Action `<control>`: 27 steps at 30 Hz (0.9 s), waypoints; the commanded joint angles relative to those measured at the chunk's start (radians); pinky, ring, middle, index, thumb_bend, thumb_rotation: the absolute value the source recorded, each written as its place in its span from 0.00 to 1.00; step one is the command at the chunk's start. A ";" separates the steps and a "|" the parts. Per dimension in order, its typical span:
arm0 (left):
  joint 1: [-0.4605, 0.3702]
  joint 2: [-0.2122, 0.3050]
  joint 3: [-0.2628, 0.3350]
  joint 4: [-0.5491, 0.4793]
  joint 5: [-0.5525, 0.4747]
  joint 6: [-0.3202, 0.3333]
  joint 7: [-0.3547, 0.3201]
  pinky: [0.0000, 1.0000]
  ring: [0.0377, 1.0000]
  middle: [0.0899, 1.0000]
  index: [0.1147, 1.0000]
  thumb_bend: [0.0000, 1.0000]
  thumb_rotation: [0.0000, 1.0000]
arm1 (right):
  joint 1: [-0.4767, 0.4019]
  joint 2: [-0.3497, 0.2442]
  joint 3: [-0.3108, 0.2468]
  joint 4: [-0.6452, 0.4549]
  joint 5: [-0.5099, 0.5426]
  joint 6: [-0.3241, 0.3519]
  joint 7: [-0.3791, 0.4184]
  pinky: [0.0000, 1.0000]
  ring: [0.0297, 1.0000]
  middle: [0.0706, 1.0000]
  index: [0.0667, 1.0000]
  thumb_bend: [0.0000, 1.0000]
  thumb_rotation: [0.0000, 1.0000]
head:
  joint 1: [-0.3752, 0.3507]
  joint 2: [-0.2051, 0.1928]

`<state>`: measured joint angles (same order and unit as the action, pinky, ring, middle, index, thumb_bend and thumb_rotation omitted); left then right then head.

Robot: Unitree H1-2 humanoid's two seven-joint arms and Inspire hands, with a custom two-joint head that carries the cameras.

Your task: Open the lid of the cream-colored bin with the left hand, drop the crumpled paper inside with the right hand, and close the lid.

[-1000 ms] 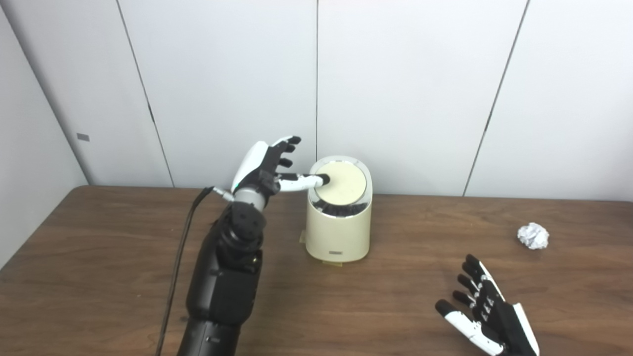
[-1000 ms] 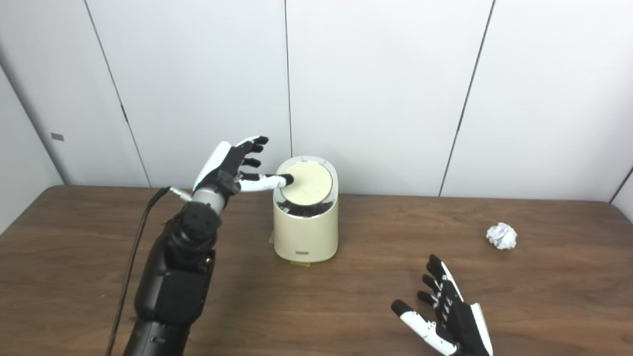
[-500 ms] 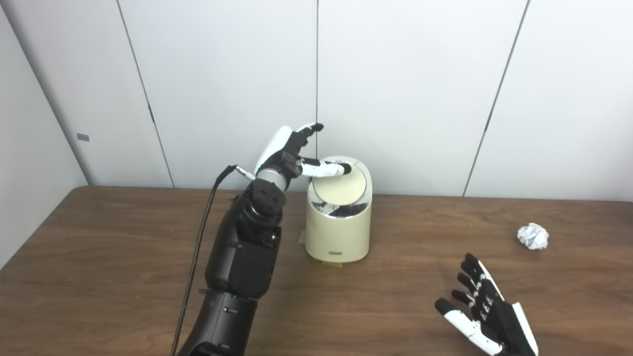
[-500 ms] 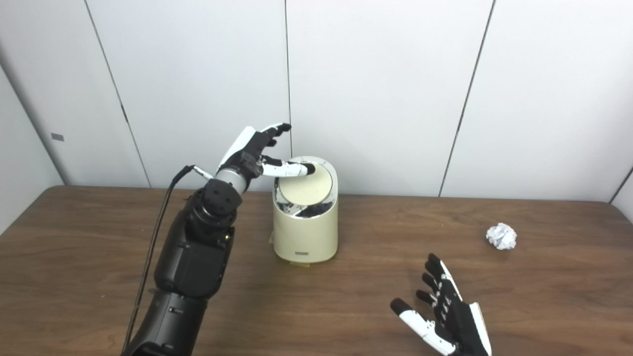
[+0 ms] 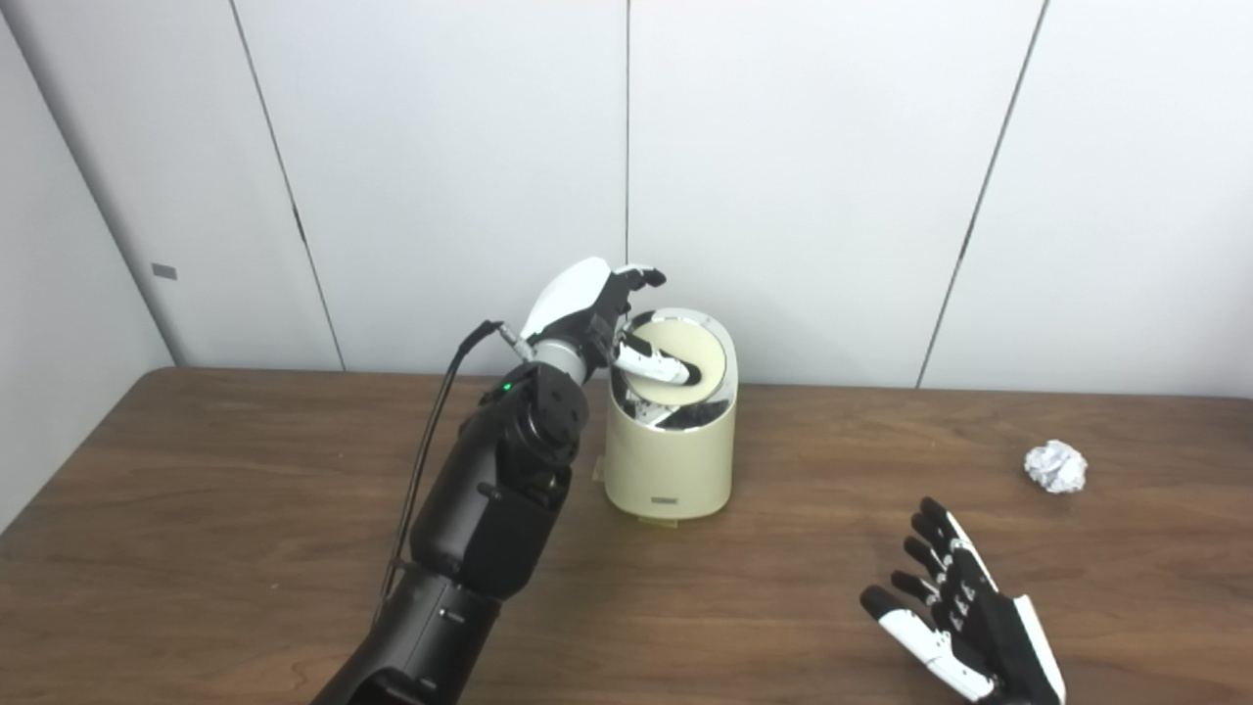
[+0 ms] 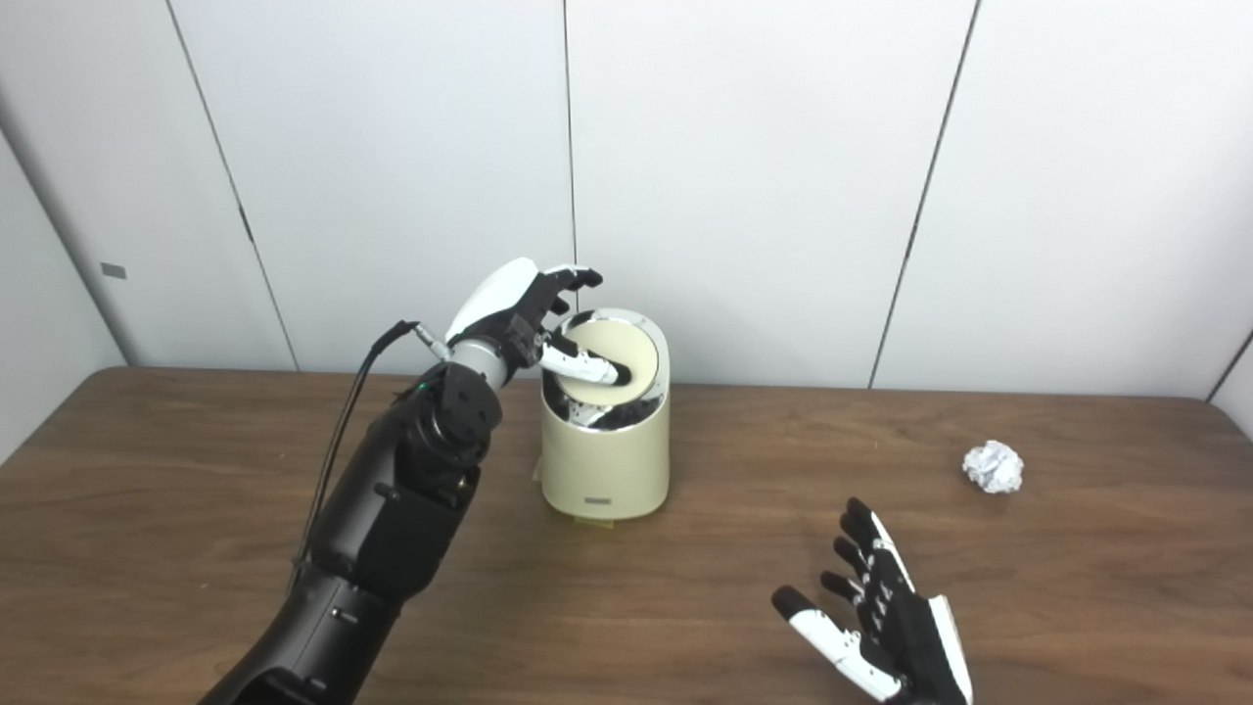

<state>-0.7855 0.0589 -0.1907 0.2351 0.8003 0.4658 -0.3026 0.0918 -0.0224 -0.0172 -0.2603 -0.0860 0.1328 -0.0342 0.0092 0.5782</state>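
The cream-colored bin point(image 5: 671, 460) stands on the brown table near the back wall. Its round lid point(image 5: 690, 357) is shut, with dark reflections in the shiny rim around it. My left hand point(image 5: 599, 311) hovers over the bin's left rim, fingers spread, and its thumb point(image 5: 656, 364) presses down on the lid. The crumpled paper point(image 5: 1055, 466) lies on the table far to the right. My right hand point(image 5: 964, 613) hovers open, palm up, near the table's front edge, well short of the paper.
A black cable point(image 5: 431, 431) runs along my left arm. A white panelled wall point(image 5: 822, 176) stands right behind the bin. A small tan tab point(image 5: 658, 522) pokes out under the bin's base.
My left arm has swung right and forward over the bin. Its thumb has moved from the lid's left edge onto its middle, and the lid has stayed shut. The right hand stayed put.
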 commanded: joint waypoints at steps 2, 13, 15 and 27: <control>-0.056 0.009 -0.008 -0.039 0.040 0.004 0.018 0.72 0.89 0.92 0.88 0.88 0.09 | -0.011 0.003 0.003 -0.046 -0.007 -0.014 -0.004 0.81 0.91 0.93 0.92 0.84 0.48 | 0.001 0.000; -0.080 0.032 -0.012 -0.044 0.060 0.004 0.002 0.74 0.88 0.91 0.87 0.86 0.04 | -0.005 0.000 0.002 -0.061 -0.007 -0.001 0.001 0.81 0.91 0.93 0.92 0.84 0.48 | 0.011 0.015; -0.085 0.032 -0.007 -0.043 0.060 0.004 -0.001 0.72 0.87 0.90 0.86 0.87 0.04 | -0.003 -0.002 0.003 -0.063 -0.009 0.000 0.001 0.81 0.91 0.93 0.92 0.84 0.48 | 0.016 0.021; -0.111 0.037 -0.018 -0.040 0.116 0.004 -0.083 0.65 0.81 0.87 0.87 0.88 0.01 | 0.001 -0.004 0.007 -0.083 -0.016 0.021 0.008 0.81 0.90 0.93 0.92 0.84 0.48 | 0.018 0.034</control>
<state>-0.8210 0.0895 -0.2030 0.2094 0.8885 0.4658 -0.3897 0.0974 -0.0222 -0.0137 -0.2980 -0.1013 0.1704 -0.0304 0.0276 0.6120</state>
